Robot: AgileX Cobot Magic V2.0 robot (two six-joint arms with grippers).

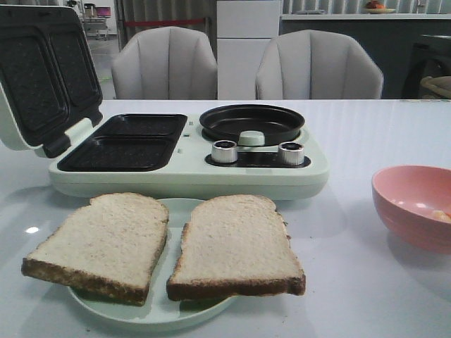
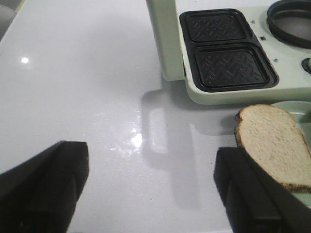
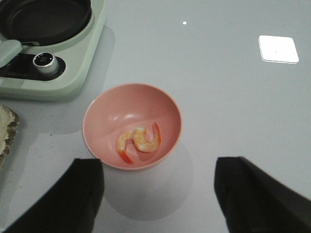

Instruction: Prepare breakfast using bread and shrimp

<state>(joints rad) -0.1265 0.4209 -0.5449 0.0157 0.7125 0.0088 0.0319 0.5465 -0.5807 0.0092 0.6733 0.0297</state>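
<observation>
**Bread plated, shrimp in bowl, both sets of fingers wide**

Two slices of bread [image 1: 99,243] [image 1: 236,246] lying side by side on a pale green plate [image 1: 158,313], low in the front view, overhanging its rim. Just behind, across the middle of the frame, a mint-green breakfast maker [image 1: 190,151]: lid [image 1: 46,74] swung up at upper left, two dark grill wells [image 1: 123,144] exposed, round black pan [image 1: 252,123] to their right, two silver knobs [image 1: 257,153] in front of the pan. At right edge, a pink bowl [image 1: 412,204] on the white surface [image 1: 345,282], apart from plate and appliance. Seen from the right wrist: two curled shrimp [image 3: 138,143] touching in the bowl's bottom, centre frame. Right fingers [image 3: 82,194] spread wide, holding nothing, bowl just beyond them. Left fingers [image 2: 43,189] likewise spread wide and empty over bare surface, one bread slice at lower right of that view.
</observation>
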